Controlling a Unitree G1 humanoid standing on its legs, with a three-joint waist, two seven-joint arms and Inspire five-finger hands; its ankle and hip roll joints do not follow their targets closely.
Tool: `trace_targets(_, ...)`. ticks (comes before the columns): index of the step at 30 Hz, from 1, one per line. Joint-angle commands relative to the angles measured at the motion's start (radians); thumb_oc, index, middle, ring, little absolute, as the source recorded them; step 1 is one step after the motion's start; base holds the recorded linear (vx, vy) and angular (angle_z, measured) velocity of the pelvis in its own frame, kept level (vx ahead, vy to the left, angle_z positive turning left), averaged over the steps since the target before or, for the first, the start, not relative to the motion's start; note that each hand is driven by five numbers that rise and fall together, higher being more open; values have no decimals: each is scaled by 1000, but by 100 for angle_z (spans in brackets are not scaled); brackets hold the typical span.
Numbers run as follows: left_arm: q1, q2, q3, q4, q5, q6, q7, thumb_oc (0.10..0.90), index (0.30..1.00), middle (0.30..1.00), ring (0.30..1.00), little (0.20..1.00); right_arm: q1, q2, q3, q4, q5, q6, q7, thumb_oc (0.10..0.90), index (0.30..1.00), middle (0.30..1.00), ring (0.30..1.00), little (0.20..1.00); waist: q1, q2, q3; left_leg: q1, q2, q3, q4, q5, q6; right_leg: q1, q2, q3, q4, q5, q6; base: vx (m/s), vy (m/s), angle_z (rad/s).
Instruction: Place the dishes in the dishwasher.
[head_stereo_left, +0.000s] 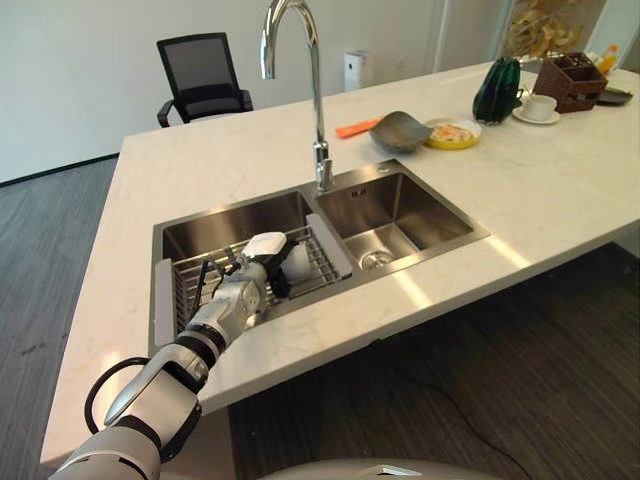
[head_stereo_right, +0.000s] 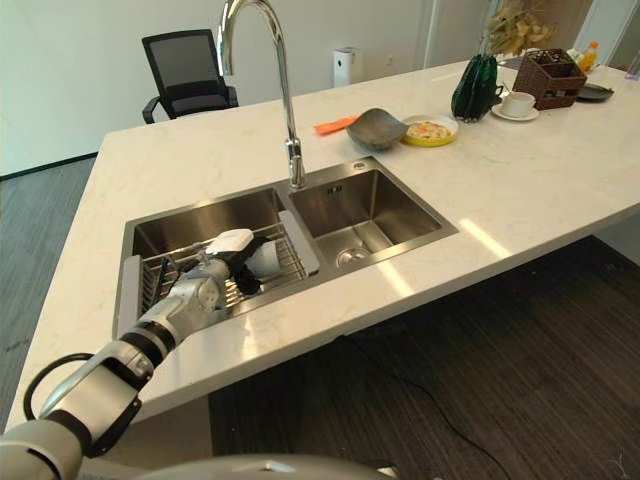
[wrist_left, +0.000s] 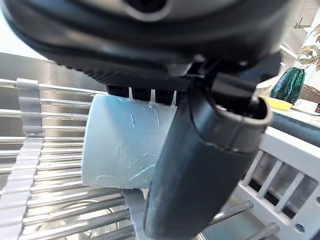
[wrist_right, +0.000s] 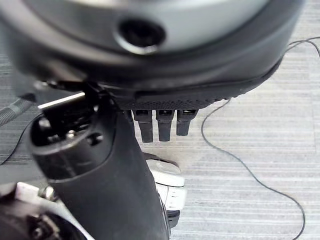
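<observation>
The left hand reaches into the left basin of the sink, over a wire rack that lies across it. In the left wrist view a pale white cup lies on its side on the rack bars, with the fingers behind its upper edge and the thumb crossing in front of it, and the hand is still closing on the cup, not yet clamped on it. From the head views the cup sits just beyond the hand, touching it. The main risk, as I judge it, is that the smooth wall slips out between thumb and fingers on the lift and the cup drops onto the bars or rolls into the basin. A finger could also snag a rack bar and drag the rack.

Behind the sink stands the tall faucet, which a careless lift could strike. Farther right on the counter wait a grey bowl, a yellow plate and a cup on a saucer, well apart from the sink.

The right hand hangs over the floor with its fingers straight and relaxed, holding nothing
</observation>
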Motion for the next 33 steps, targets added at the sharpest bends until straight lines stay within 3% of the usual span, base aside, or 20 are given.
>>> trace_targets(1, -134, 61, 20, 94, -81, -13, 32, 400, 300, 300, 300, 300, -111, 29, -26, 22, 31, -54, 1, 800, 900, 900, 900, 900, 30, -29, 59, 59, -38, 27, 11, -80, -6, -3, 4, -13, 17, -44, 41, 0, 0, 0)
trace_targets(5, -104, 108, 58, -53, -155, -63, 67, 400, 300, 300, 300, 300, -99, 30, -33, 5, 39, -67, 0, 800, 900, 900, 900, 900, 37, -34, 58, 59, -40, 22, 11, -82, -5, 1, 2, -16, 17, -46, 42, 0, 1, 1)
trace_targets(7, -92, 69, 88, -144, -206, -81, 111, 400, 300, 300, 300, 300, -87, 39, -29, -11, 39, -76, -3, 800, 900, 900, 900, 900, 38, -39, 58, 60, -40, 18, 11, -83, -5, 4, 0, -18, 17, -48, 41, 7, 2, 6)
trace_targets(9, -61, 79, 176, -273, -287, -125, 174, 400, 300, 300, 300, 300, -78, 38, -39, -29, 43, -83, -2, 800, 900, 900, 900, 900, 43, -44, 57, 60, -41, 15, 11, -84, -5, 5, -2, -22, 17, -48, 40, 3, 0, 7)
trace_targets(11, 34, 27, 312, -423, -435, -187, 240, 400, 300, 300, 300, 300, -65, 28, -58, -69, 48, -96, -15, 800, 900, 900, 900, 900, 50, -55, 57, 52, -41, 11, 11, -73, -5, -2, -3, -27, 17, -36, 36, -37, -9, 4)
trace_targets(16, 88, -39, 435, -690, -665, -265, 256, 400, 300, 300, 300, 300, -77, 16, -93, -75, 57, -89, -37, 800, 900, 900, 900, 900, 66, -61, 54, 51, -41, 3, 11, -76, -2, 5, -7, -37, 17, -36, 35, -3, -1, 2)
trace_targets(23, 175, -34, 549, -901, -769, -319, 239, 400, 300, 300, 300, 300, -105, 24, -104, -50, 70, -77, -37, 800, 900, 900, 900, 900, 94, -63, 50, 47, -43, -12, 11, -77, -3, 8, -10, -51, 17, -41, 32, 8, -3, 7)
trace_targets(26, 258, -22, 631, -973, -731, -344, 263, 400, 300, 300, 300, 300, -106, 35, -107, -43, 75, -79, -31, 800, 900, 900, 900, 900, 116, -65, 51, 49, -46, -20, 11, -77, -2, 13, -11, -56, 17, -47, 30, 9, -30, 4)
trace_targets(28, 377, -2, 743, -1013, -737, -379, 288, 400, 300, 300, 300, 300, -120, 32, -108, -49, 81, -83, -17, 800, 900, 900, 900, 900, 154, -68, 65, 45, -41, -40, 33, -63, -9, 13, -10, -51, 17, -50, 20, -14, -92, 1)
trace_targets(31, 447, -8, 806, -1036, -768, -414, 287, 400, 300, 300, 300, 300, -134, 22, -104, -64, 88, -87, -10, 800, 900, 900, 900, 900, 206, -85, 117, -66, -41, -88, 165, -44, -32, 3, -19, -67, 17, -46, 5, -107, -89, 8)
trace_targets(32, 448, -8, 806, -1036, -768, -414, 286, 400, 300, 300, 300, 300, -134, 22, -104, -64, 88, -87, -10, 800, 900, 900, 900, 900, 204, -85, 115, -70, -42, -90, 167, -45, -32, 1, -19, -69, 17, -46, 5, -110, -76, 46)
trace_targets(33, 485, -21, 829, -1041, -781, -434, 290, 400, 300, 300, 300, 300, -150, 14, -94, -61, 68, -86, -2, 800, 900, 900, 900, 900, 247, -82, 131, -119, -48, -135, 156, 3, -56, -3, -29, -125, 17, -60, 4, -38, -41, 39)
